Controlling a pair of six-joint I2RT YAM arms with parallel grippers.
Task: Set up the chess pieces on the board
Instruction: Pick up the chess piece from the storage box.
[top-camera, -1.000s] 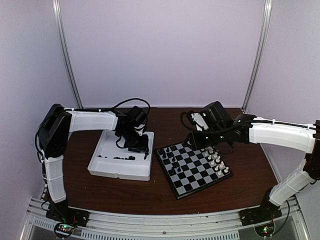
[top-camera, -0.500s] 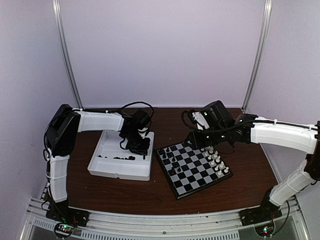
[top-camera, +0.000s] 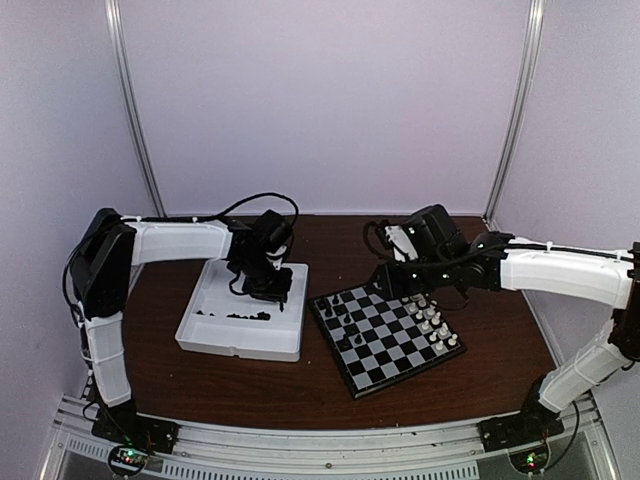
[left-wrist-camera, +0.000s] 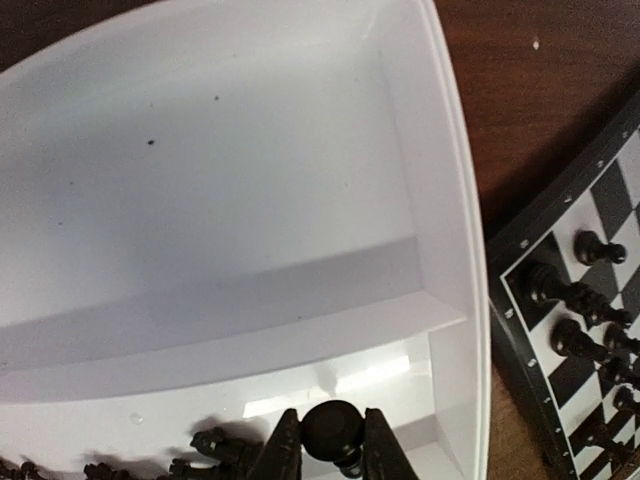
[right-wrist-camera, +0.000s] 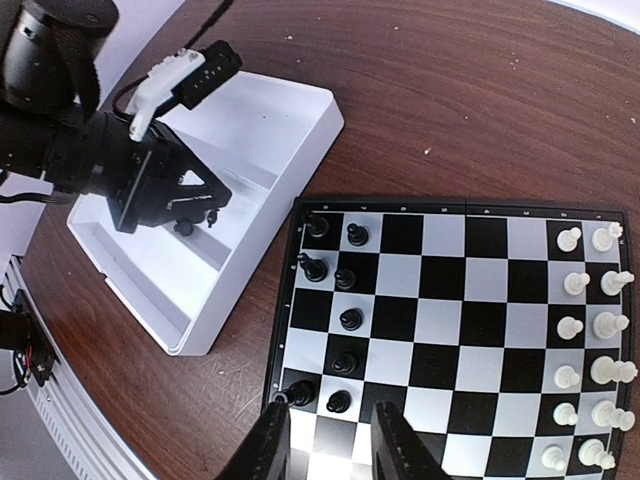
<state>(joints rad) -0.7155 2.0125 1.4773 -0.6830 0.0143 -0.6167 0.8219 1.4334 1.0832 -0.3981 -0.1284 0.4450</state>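
My left gripper is shut on a black chess piece and holds it over the middle of the white tray's right side. Several more loose black pieces lie in the tray below it. In the top view this gripper hangs over the tray's right side. The board lies right of the tray, with several black pieces on its left columns. My right gripper is open and empty, hovering over the board's near left corner.
White pieces stand in two rows on the board's right side. The tray has low partition walls and sits close to the board's left rim. Brown tabletop surrounds both. Pale walls and metal posts enclose the back.
My left gripper has shifted slightly up and back over the tray with the black piece held. The right arm has hardly moved.
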